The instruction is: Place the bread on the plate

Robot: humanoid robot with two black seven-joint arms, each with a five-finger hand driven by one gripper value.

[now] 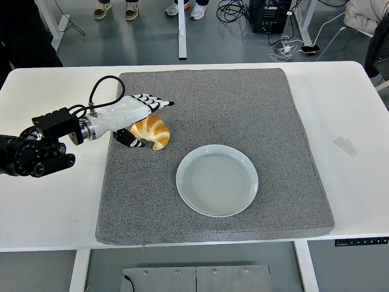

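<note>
Golden-brown and curved, the crescent-shaped bread roll (152,131) lies on the grey felt-like mat (243,109), up and left of the round pale-blue plate (217,180) and clearly apart from it; the roll's left end is partly covered by the white-shelled left robot hand (137,115), so that end cannot be seen in full; the black-tipped fingers (157,102) stretch out just above the roll's far side while the dark thumb (130,141) curls in under its near-left side; the robot hand is spread wide, cupped around the roll's left part, and whether thumb or fingers actually press on the crust is hard to make out from this high view; the roll rests on the mat, not lifted; the black left arm (33,152) comes in from the left edge, cut off there, with a black cable (103,85) looping above the wrist; the plate sits bare, near the mat's centre-front; the white tabletop (48,207) carries the mat, and a small pale strip of tape (345,146) lies on its right side; beyond the far edge, shoes (112,9) of standing people and a tangle of cables (285,42) show on the floor, all cropped by the top of the frame.
</note>
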